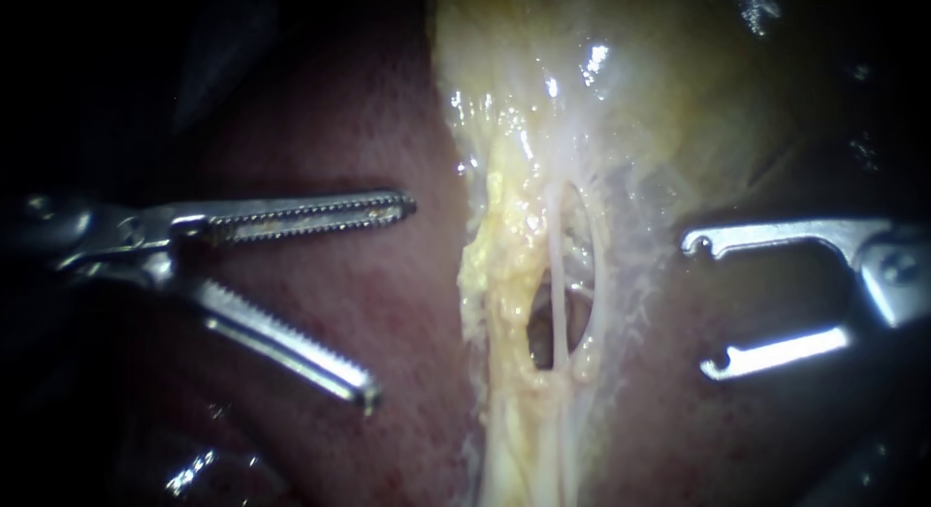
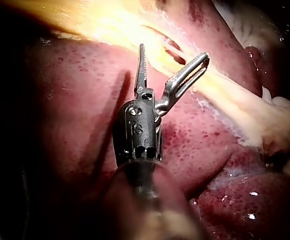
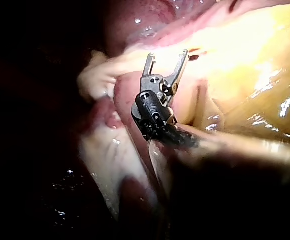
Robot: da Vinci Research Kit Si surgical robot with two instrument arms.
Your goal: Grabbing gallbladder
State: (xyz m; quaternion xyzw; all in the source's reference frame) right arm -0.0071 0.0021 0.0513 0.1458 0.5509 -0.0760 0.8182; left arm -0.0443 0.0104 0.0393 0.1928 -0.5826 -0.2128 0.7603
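Observation:
The pale yellow gallbladder [image 1: 621, 71] fills the upper middle of the endoscope view and narrows downward into a fatty strip with thin whitish tubes [image 1: 561, 274] crossing a small window. My left instrument [image 1: 390, 303] comes in from the left, its toothed jaws wide open over the liver [image 1: 369, 110], a little short of the strip. My right instrument [image 1: 700, 305] enters from the right, its smooth hook-tipped jaws open, holding nothing, just beside the strip. In the left wrist view my left instrument [image 2: 173, 56] has open jaws pointing at the yellow strip [image 2: 225, 90]. The right wrist view shows my right instrument [image 3: 166, 57] open near the gallbladder [image 3: 245, 50].
Dark red liver [image 2: 70, 100] lies on both sides of the yellow strip. A loose fatty edge [image 1: 485, 265] hangs along the strip's left side. Wet liver lobes [image 2: 250, 200] lie beside the left instrument's shaft.

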